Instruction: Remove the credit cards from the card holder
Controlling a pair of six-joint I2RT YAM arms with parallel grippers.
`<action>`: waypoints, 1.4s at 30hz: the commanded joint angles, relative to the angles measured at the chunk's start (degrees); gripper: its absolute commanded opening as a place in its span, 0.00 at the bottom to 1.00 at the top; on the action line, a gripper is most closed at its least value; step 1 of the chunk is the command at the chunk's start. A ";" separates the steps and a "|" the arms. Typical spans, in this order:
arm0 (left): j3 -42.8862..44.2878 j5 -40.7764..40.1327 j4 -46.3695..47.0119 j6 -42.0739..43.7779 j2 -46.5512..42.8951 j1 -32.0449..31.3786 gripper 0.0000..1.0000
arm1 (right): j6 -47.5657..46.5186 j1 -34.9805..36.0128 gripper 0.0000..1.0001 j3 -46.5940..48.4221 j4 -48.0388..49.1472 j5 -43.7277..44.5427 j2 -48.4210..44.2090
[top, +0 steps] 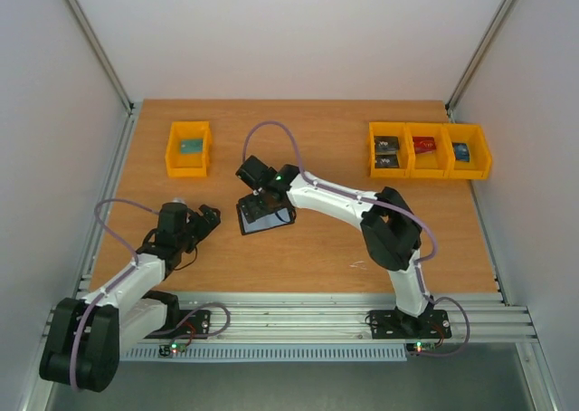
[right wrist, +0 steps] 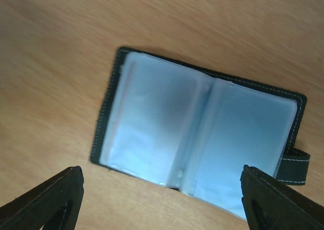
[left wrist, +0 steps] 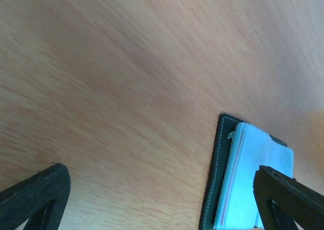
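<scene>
Black holder lies opened flat on the worktop, blue-grey pockets up so we can reach in. Right tool hangs wide just above it, holding nothing. Left tool sits wide beside its edge, probably to pin it. Pockets look empty to us, though glare hides some.

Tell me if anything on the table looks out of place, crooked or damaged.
Only the card holder: it lies opened flat, skewed to the edges of the table, below the open right gripper. Its clear pockets look empty. Nothing appears spilled or damaged.
</scene>
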 commanded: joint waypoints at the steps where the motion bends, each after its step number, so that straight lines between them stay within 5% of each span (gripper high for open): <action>1: -0.70 -2.79 1.47 -1.51 -2.72 -0.11 0.99 | 3.96 1.62 0.86 4.49 -4.93 6.04 4.32; 14: -0.99 -2.87 1.50 -2.22 -2.36 -0.02 0.99 | 1.97 2.40 0.85 13.26 -10.23 5.39 16.86; 22: -0.99 -2.96 1.57 -2.07 -2.47 -0.02 0.99 | 3.01 1.52 0.43 12.33 -10.72 3.70 18.69; 30: -0.99 -0.08 4.12 0.18 -2.10 -0.02 0.99 | 6.54 -2.25 0.20 7.43 -6.61 -3.80 15.87; 34: -0.94 2.44 6.35 0.78 -1.04 -0.39 0.99 | 6.83 -4.35 0.02 3.80 -2.60 -9.10 13.90; 42: -0.46 6.96 12.51 2.64 3.24 -2.83 0.99 | 5.27 -10.42 0.01 -2.50 8.85 -24.76 6.81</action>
